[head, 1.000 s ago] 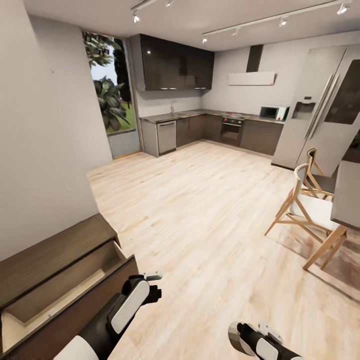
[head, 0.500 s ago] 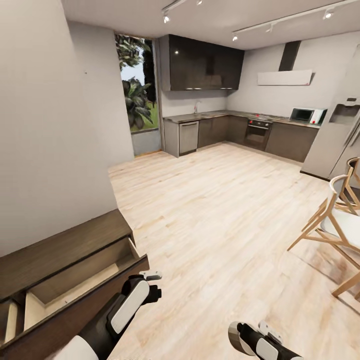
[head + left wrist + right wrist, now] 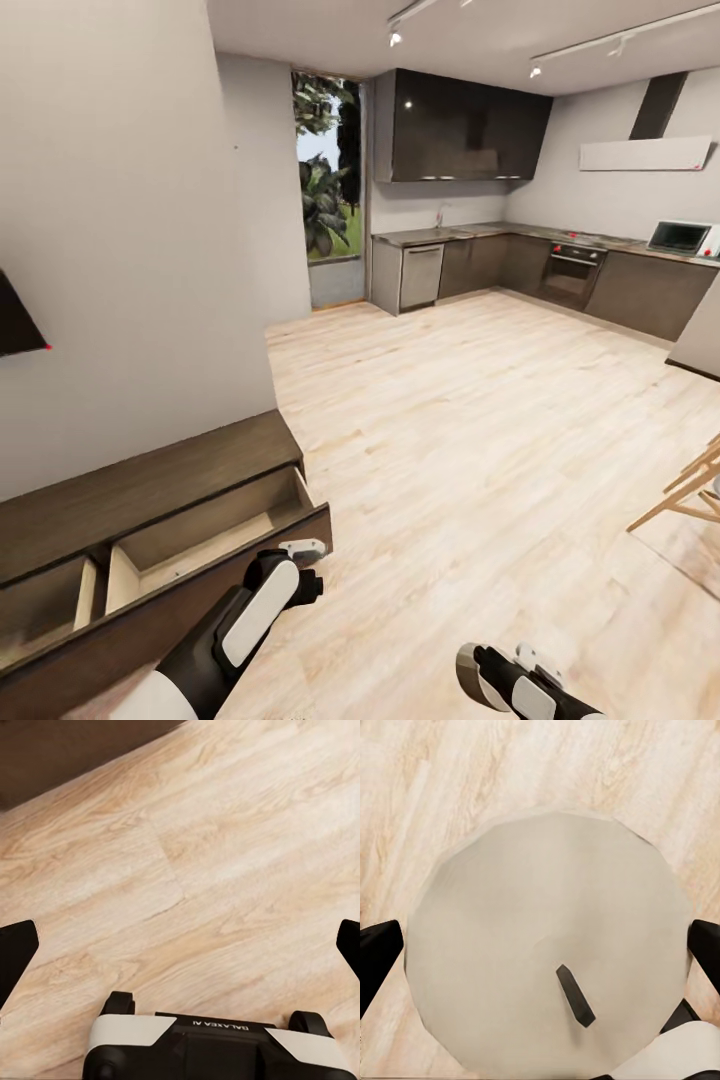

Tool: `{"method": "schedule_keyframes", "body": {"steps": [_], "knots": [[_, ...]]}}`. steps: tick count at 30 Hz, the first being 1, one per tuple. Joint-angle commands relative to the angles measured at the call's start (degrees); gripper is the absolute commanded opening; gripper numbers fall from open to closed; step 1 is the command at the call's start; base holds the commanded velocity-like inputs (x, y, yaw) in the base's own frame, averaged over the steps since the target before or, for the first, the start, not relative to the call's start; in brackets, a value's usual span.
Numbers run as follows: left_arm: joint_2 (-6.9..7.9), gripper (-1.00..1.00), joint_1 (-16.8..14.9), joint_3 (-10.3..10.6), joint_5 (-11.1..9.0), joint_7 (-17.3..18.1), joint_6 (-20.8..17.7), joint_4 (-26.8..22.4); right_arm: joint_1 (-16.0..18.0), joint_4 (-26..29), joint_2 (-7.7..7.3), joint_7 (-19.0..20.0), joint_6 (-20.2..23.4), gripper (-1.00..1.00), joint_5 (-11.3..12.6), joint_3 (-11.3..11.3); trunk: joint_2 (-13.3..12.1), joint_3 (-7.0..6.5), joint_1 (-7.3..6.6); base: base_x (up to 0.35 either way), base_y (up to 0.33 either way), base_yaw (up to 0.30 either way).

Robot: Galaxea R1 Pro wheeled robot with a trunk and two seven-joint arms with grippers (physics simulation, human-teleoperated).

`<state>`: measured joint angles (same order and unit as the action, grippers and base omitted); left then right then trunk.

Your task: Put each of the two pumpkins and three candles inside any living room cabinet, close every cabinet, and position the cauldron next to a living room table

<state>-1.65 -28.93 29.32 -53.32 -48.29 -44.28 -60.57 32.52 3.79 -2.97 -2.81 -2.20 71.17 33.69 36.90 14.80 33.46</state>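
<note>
A candle [image 3: 547,945], a pale tan cylinder with a flat top and a dark wick, sits between the fingers of my right gripper [image 3: 540,954]. In the head view the candle [image 3: 468,672] shows as a grey disc at the tip of the right gripper [image 3: 480,676], low over the floor. The cabinet [image 3: 150,478], long, low and dark brown, stands against the left wall. Its drawers [image 3: 215,530] are pulled open, and what shows of their insides is bare. My left gripper [image 3: 305,566] hangs open beside the drawer front, over bare floor [image 3: 187,870].
Light wooden floor [image 3: 480,420] stretches ahead to dark grey kitchen cabinets [image 3: 560,272] and a tall window [image 3: 325,190]. Wooden chair legs [image 3: 690,492] poke in at the right edge. A dark panel [image 3: 18,320] hangs on the left wall.
The camera has swung left: the chairs and fridge slid out on the right, and more of the cabinet with a second open compartment came into view. Both arms keep their pose.
</note>
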Motion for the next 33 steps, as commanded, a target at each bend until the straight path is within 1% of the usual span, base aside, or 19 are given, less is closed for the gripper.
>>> {"method": "schedule_keyframes", "body": {"steps": [1, 2, 15, 33], "knots": [[-0.03, 1.0, -0.08, 0.12, -0.53, -0.6, -0.02, -0.01, 0.0, 0.16, -0.04, -0.29, -0.09, -1.0, 0.52, 0.49, -0.35, -0.1, -0.21, 0.0, 0.0, 0.29], [0.0, 1.0, -0.08, 0.12, -0.59, -0.59, -0.02, -0.02, 0.0, 0.16, -0.03, -0.28, -0.09, -1.0, 0.51, 0.48, -0.75, -0.28, -0.43, 0.0, 0.0, 0.29], [-0.02, 1.0, -0.08, 0.13, -0.57, -0.58, -0.02, 0.01, 0.0, 0.16, -0.07, -0.27, -0.09, -1.0, 0.51, 0.49, -0.75, -0.28, -0.43, 0.003, 0.0, 0.29], [0.14, 1.0, -0.08, 0.13, -0.7, -0.58, -0.06, 0.01, 0.0, 0.16, -0.19, 0.05, -0.16, -1.0, 0.62, 0.42, -0.75, -0.28, -0.43, 0.159, -0.082, 0.29]]}}
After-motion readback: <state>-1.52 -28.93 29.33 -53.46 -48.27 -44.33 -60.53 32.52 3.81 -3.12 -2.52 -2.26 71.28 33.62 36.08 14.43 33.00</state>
